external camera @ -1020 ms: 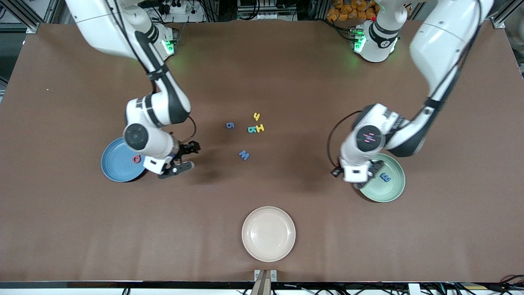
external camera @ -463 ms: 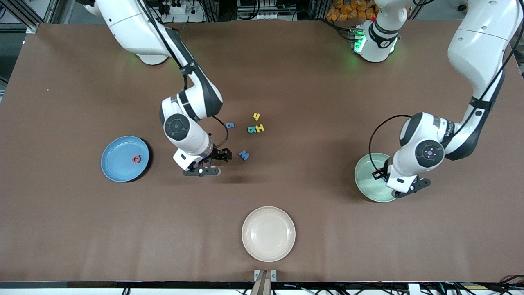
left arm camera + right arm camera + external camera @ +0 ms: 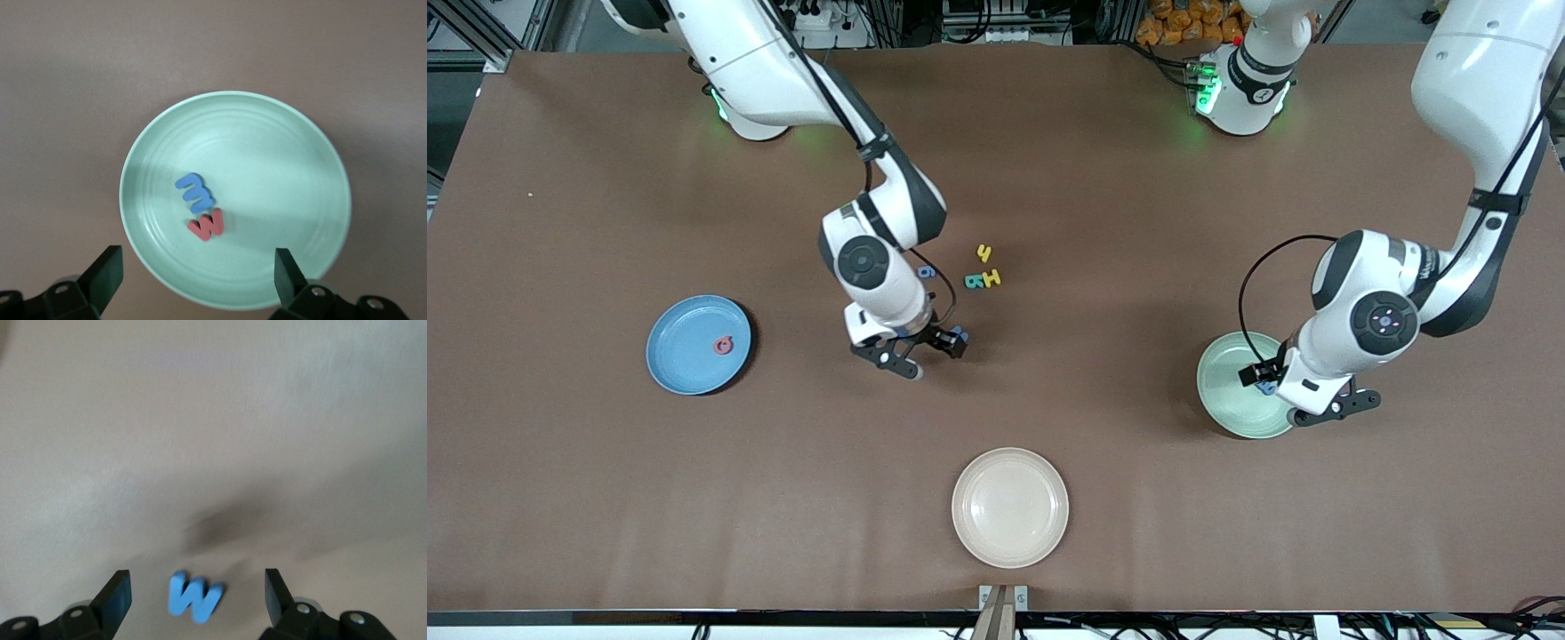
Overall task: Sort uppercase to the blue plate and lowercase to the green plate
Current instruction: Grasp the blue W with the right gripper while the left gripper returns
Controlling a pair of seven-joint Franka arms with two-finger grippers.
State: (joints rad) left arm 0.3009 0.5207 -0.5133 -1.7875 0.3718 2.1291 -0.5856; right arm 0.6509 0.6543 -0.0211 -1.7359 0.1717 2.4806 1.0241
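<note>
Nearest the camera sits the cream plate [image 3: 1009, 507], bare, not part of my sort. Farther in, my left end effector [image 3: 1303, 400] hangs over the green plate [image 3: 1227, 391] at the left arm's end, fingers spread wide and holding nothing; in the left wrist view the blue m [image 3: 195, 191] and a small red letter [image 3: 207, 225] lie touching in that plate. At about the same depth, the blue plate [image 3: 685, 356] carries the red G [image 3: 723, 345].

My right end effector [image 3: 920, 349] is over the blue W [image 3: 193, 598], fingers wide apart with the letter between them, not gripped. So the step in hand looks like picking up that uppercase W; next I judge I must sink lower, centre on it, pinch, then carry it to the blue plate.

Farther still: blue g [image 3: 927, 272], teal B [image 3: 974, 282] touching yellow H [image 3: 991, 278], then yellow h [image 3: 984, 253]. The tabletop [image 3: 605, 498] is a brown mat; cables and frame rails line the robots' edge.
</note>
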